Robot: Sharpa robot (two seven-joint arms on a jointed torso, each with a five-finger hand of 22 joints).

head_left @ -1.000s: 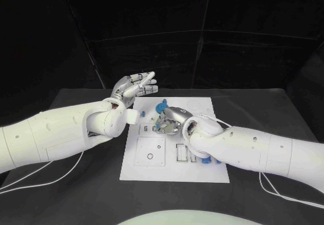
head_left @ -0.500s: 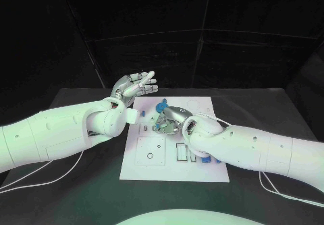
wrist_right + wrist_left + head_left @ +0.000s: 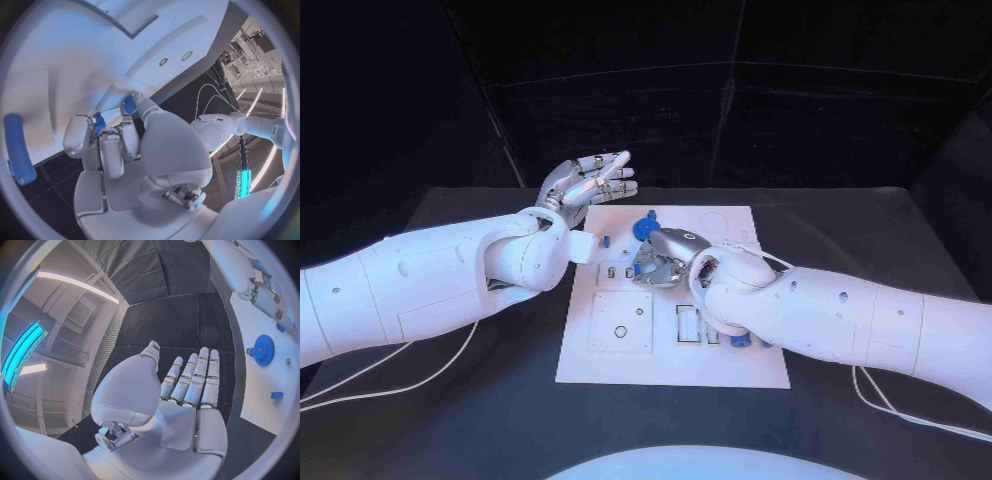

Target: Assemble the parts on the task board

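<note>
The white task board [image 3: 733,362] lies in the middle of the black table. My right hand [image 3: 666,259] is bent down onto the board's centre, fingers curled. In the right wrist view its thumb and a finger [image 3: 113,148] pinch a small blue part [image 3: 98,123] against the board [image 3: 87,45], and a second blue piece [image 3: 130,105] shows beside another finger. My left hand [image 3: 589,180] is raised over the board's far left corner, fingers spread and holding nothing [image 3: 187,385]. A blue gear [image 3: 642,228] [image 3: 263,350] stands on the board's far part.
A small blue piece [image 3: 609,241] sits near the board's left edge. More blue pieces [image 3: 738,340] lie under my right forearm. A long blue peg [image 3: 19,150] lies on the board near my right hand. White cables [image 3: 387,370] trail over the table on both sides.
</note>
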